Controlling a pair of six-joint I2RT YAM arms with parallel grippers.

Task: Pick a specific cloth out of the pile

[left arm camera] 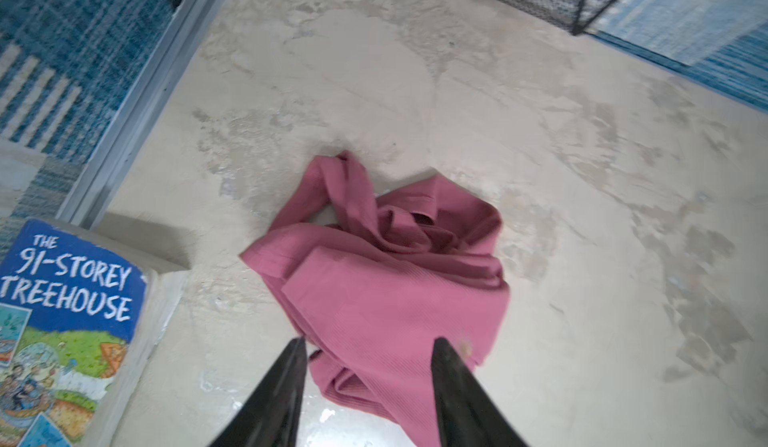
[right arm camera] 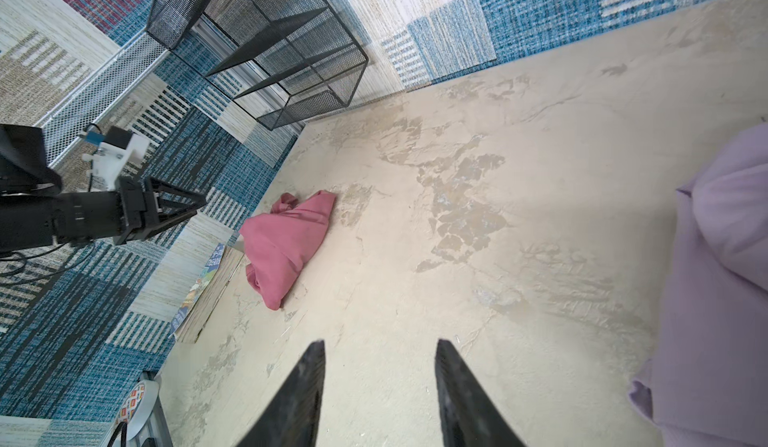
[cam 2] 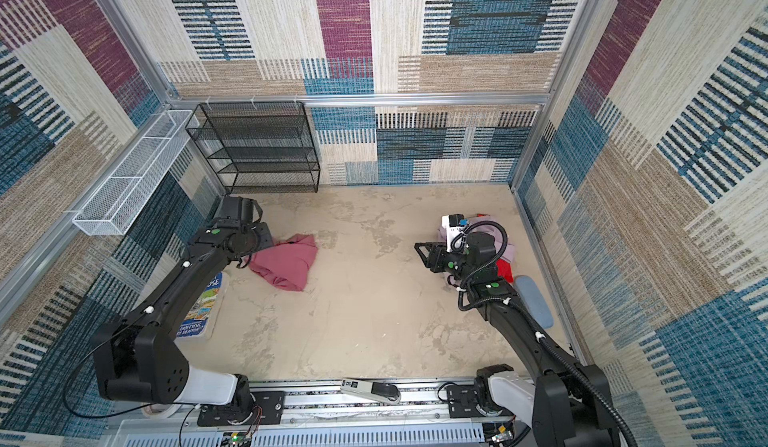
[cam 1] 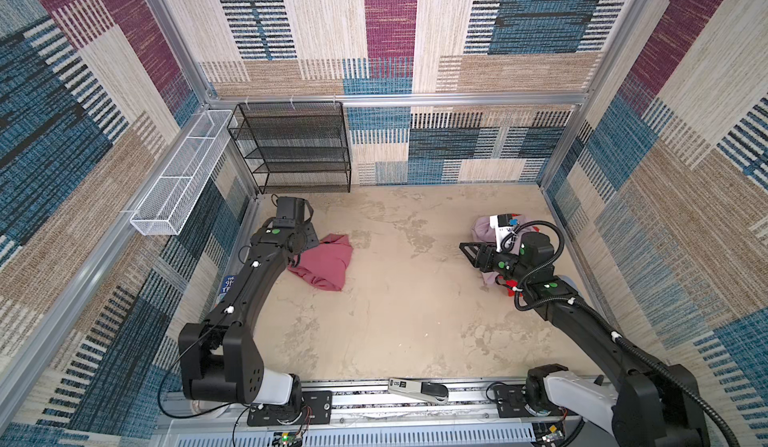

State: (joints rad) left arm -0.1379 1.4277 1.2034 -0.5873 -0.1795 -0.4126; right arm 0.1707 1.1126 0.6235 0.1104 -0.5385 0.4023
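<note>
The cloth (cam 1: 324, 264) (cam 2: 286, 264), dusty rose and crumpled, lies by itself on the table's left side. My left gripper (left arm camera: 370, 341) hovers well above the table, off the cloth's left side, jaws apart, nothing pinched between them; it also shows in the right wrist view (right arm camera: 195, 206), clear of the cloth (right arm camera: 282, 241). The pile (cam 1: 482, 231) sits at the far right: a pale lilac cloth (right arm camera: 727, 278) with a bit of bright red cloth (cam 2: 505, 268) beside it, mostly hidden by my right arm. My right gripper (cam 1: 463, 245) (right arm camera: 380, 343) stands open and empty over bare table, left of the pile.
A book (cam 2: 203, 303) (left arm camera: 62, 320) lies along the left wall beside the cloth. A black mesh shelf (cam 1: 299, 146) stands at the back left, and a white wire basket (cam 1: 183, 175) hangs on the left wall. A blue-grey pad (cam 2: 536, 299) lies by the right wall. A stapler (cam 1: 419, 389) rests on the front rail.
</note>
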